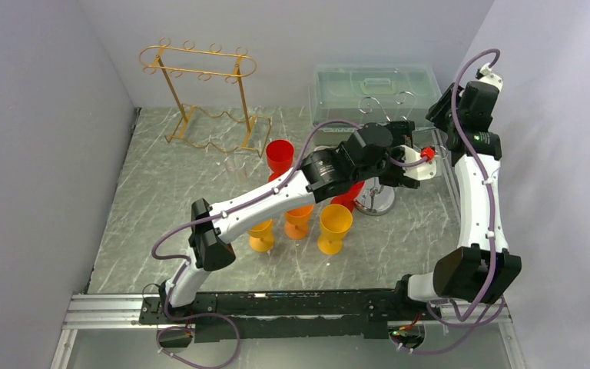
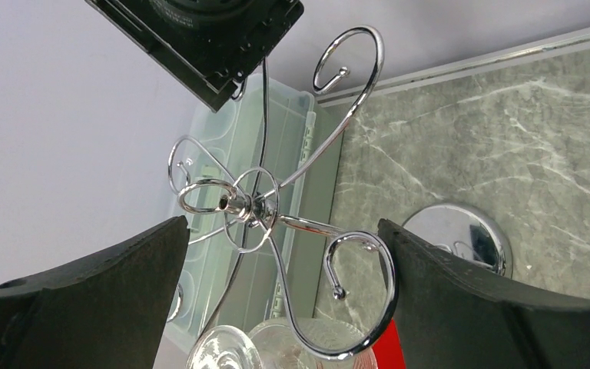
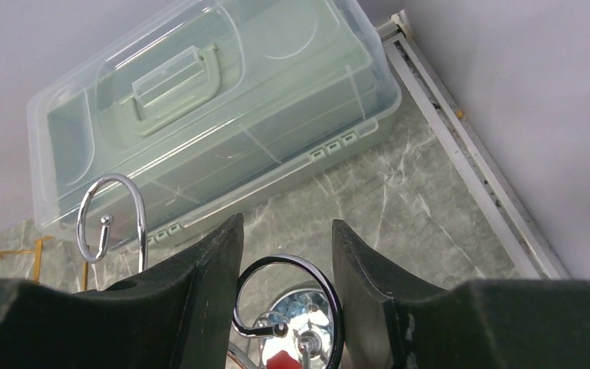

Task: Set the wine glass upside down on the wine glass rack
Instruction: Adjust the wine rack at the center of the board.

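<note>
Closest to you, ahead of the arm bases, five plastic goblets stand on the marble table (image 1: 161, 192). There are three orange-to-yellow goblets (image 1: 335, 227) in a row, one red goblet (image 1: 280, 156) behind them, and a second red goblet (image 1: 349, 198) half hidden under the left arm.

Your left gripper (image 2: 284, 231) is spread wide. Its two black fingers (image 2: 107, 292) sit at either side of the left wrist view and hold nothing. The crown of the chrome wine glass rack (image 2: 250, 204) lies between them, and you can count at least three curled hooks there.

The clear wine glass (image 2: 301, 342) shows at the bottom edge of that view, just under the lowest hook. It does not hang from the hook. The rack's round base (image 1: 376, 201) rests on the table.

Further back, your right gripper (image 3: 286, 231) has its fingers parted by a narrow gap. One chrome ring (image 3: 288, 300) of the rack sits in that gap, clamped between the fingers.

Farthest away are one clear lidded box (image 1: 376, 84) with a green handle and one gold wire rack (image 1: 200, 92), well apart, the box at the back right and the rack at the back left.
</note>
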Controlling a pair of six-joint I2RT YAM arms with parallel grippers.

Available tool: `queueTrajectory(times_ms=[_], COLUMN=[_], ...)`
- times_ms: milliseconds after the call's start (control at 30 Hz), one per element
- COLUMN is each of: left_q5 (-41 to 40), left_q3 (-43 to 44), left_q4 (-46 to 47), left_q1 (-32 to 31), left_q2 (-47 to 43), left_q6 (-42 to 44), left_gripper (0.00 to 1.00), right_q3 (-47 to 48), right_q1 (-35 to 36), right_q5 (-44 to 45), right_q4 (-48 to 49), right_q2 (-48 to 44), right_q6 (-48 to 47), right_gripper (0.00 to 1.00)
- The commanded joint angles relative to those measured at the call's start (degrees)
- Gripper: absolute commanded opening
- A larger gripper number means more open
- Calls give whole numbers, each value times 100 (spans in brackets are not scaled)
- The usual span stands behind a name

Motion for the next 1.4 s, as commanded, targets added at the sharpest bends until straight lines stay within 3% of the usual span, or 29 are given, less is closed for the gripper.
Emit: queueTrajectory(times_ms=[0, 533, 733, 1100, 1233, 1367], left_q5=[-275, -185, -40, 978, 1433, 1362], left_q3=[204, -206, -464, 438, -52, -505], left_q4=[500, 364, 77, -1887, -2213, -2643], left_q1=[274, 486, 488, 488, 508, 602], left_q2=[-432, -737, -915, -1189, -1949, -2673], left_q6=[-127, -168, -389, -1125, -1220, -1295], left_gripper=[98, 98, 99, 99, 99, 100], right_q3=[-243, -815, -714, 544, 873, 966], right_q1=[-2, -50, -60, -60, -10, 412], right_q5=[466, 990, 828, 407, 290, 285], right_q4=[-198, -200, -143, -669, -886, -1157], right_q2=[-538, -1075, -1135, -952, -1257, -1646], right_q6=[-249, -182, -128, 43, 128, 156], right_gripper=[43, 42, 46, 65, 67, 68])
